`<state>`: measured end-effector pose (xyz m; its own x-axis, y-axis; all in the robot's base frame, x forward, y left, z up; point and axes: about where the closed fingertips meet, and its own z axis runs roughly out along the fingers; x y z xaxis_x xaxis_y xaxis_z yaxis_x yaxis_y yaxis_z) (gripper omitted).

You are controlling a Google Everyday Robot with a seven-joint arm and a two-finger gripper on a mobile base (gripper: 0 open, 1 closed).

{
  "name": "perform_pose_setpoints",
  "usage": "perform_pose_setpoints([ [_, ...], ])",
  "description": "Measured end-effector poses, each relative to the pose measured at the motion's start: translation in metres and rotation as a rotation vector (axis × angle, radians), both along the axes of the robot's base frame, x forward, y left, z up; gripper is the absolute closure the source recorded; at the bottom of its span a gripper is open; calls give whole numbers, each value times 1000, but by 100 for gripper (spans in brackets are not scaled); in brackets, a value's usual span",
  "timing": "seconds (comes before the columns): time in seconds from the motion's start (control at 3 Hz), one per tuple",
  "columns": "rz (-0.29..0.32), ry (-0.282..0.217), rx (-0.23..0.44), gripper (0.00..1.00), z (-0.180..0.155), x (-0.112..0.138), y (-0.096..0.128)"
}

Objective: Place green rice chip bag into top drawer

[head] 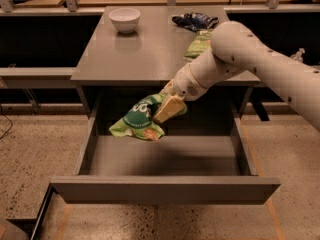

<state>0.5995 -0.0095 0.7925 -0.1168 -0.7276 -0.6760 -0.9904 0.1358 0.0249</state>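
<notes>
The green rice chip bag (141, 119) is bright green with a dark round logo. It hangs in my gripper (167, 106), which is shut on its right end. The bag is held just below the table's front edge, over the back left part of the open top drawer (165, 188). The drawer is pulled far out toward the camera, and its grey floor (165, 155) shows beneath the bag. My white arm (250, 59) reaches in from the right.
On the grey table (130, 59) stand a white bowl (124, 19) at the back left, a small dark blue bag (195, 20) at the back right and a paler olive-green bag (198, 42) in front of it. Speckled floor lies around.
</notes>
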Motion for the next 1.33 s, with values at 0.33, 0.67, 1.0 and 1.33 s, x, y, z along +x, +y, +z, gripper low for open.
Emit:
perform_pose_setpoints([
  [0.33,-24,62,1,100,-28,-23,2],
  [0.67,-56,134,-5,82,-59,-41,2],
  [1.0,-88,200,-14,51,-87,-56,1],
  [1.33,-98,229,-17,27,-98,-62,0],
])
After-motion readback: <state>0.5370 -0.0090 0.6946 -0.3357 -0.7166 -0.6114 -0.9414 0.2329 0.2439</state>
